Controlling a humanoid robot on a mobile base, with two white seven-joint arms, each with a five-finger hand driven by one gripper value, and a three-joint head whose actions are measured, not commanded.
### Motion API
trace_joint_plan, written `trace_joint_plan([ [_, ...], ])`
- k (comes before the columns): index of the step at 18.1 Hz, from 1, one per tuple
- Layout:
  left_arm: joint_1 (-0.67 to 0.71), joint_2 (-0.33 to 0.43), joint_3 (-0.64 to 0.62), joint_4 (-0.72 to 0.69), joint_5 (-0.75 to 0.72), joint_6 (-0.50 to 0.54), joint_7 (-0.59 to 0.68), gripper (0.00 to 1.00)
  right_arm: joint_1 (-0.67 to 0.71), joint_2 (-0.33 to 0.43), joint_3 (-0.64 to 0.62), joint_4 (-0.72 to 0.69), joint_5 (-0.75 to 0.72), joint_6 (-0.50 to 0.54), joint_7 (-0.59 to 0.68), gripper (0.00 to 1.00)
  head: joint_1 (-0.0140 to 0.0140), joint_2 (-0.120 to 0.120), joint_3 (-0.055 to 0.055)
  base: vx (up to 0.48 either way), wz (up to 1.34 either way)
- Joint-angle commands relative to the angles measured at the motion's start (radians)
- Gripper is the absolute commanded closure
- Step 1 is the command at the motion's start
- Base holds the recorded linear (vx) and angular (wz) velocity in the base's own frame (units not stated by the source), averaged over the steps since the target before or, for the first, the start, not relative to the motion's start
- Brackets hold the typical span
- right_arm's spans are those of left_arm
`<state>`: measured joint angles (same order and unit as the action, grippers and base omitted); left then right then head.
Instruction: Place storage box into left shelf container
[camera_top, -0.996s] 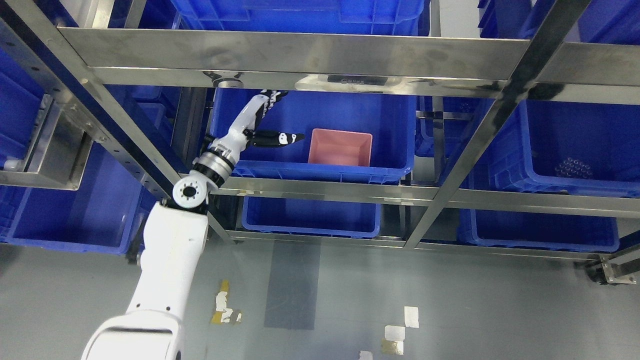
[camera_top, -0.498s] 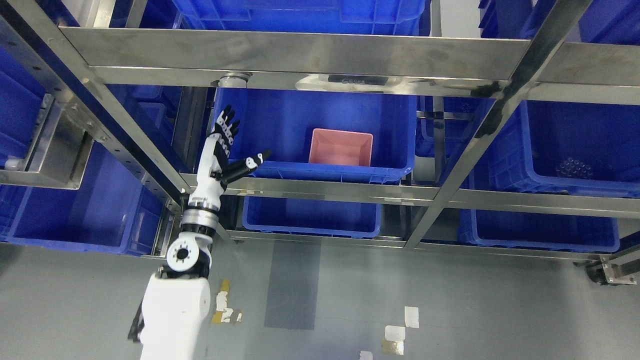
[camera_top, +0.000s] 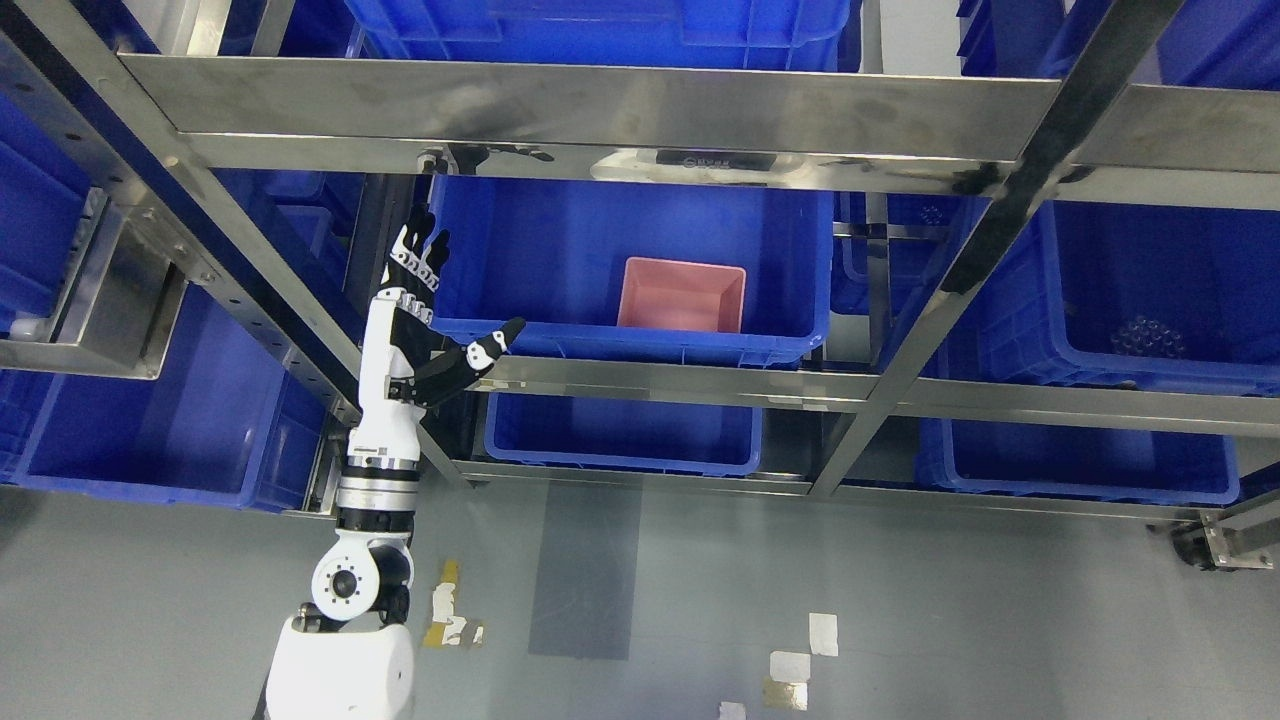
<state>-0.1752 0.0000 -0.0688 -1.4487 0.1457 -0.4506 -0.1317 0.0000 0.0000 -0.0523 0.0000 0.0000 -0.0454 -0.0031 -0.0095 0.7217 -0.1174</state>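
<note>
Right of the robot hand (camera_top: 425, 330) — now withdrawn, fingers spread, empty — the pink storage box (camera_top: 681, 295) sits inside the blue container (camera_top: 640, 345); placement looks done.

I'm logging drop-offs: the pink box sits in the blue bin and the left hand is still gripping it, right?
Not quite. The pink box sits in the blue bin, but the head view shows the left hand open, apart from it.

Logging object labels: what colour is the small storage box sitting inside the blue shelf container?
Pink; the storage box shows clearly in the head view, inside the blue container.
</note>
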Motion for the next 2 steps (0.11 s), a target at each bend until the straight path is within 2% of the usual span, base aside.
trace_joint_plan([
  [1, 0.052, 0.017, -0.003, -0.151, 0.005, 0.004, 0.0, 0.0, -0.003, -0.017, 0.0, -0.017, -0.021, -0.004, 0.002, 0.0, 0.0, 0.0, 0.0, 0.0, 0.0],
  [2, 0.056, 0.017, -0.002, -0.151, 0.005, 0.004, 0.0, 0.0, -0.005, -0.017, 0.0, -0.017, -0.021, -0.004, 0.002, 0.0, 0.0, 0.0, 0.0, 0.0, 0.0],
])
